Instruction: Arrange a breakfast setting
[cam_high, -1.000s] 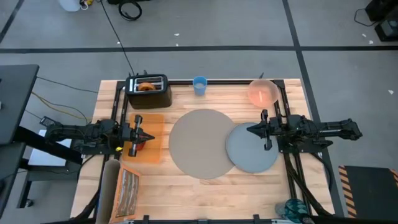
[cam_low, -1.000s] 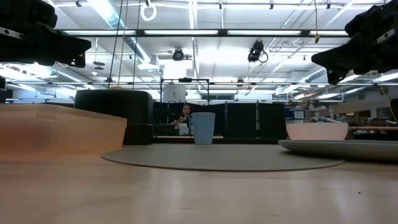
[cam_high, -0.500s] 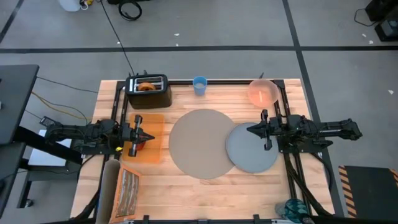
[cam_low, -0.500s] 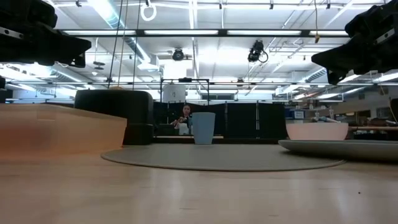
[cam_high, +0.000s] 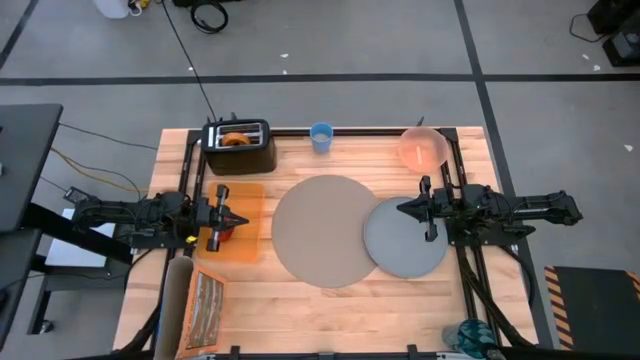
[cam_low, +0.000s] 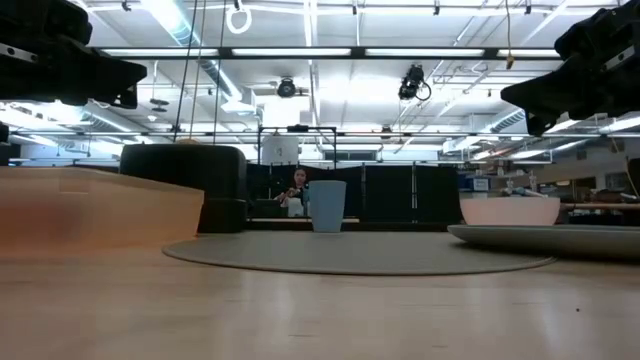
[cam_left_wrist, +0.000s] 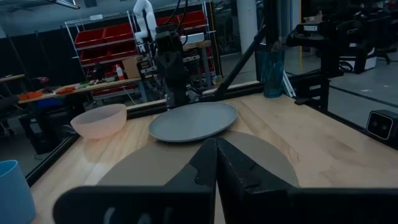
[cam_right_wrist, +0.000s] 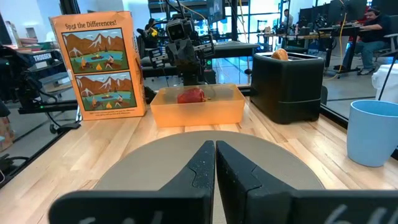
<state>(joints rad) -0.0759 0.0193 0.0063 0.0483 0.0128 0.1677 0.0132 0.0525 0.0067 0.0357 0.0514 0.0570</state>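
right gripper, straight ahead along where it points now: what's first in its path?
The right gripper, shut, points across the table above the grey plate and mat. At that height, probably the left gripper over the orange container; depth unclear.

text: "Spot the Differences!" | on: upright orange cardboard box with mountain pictures | other text: none legible
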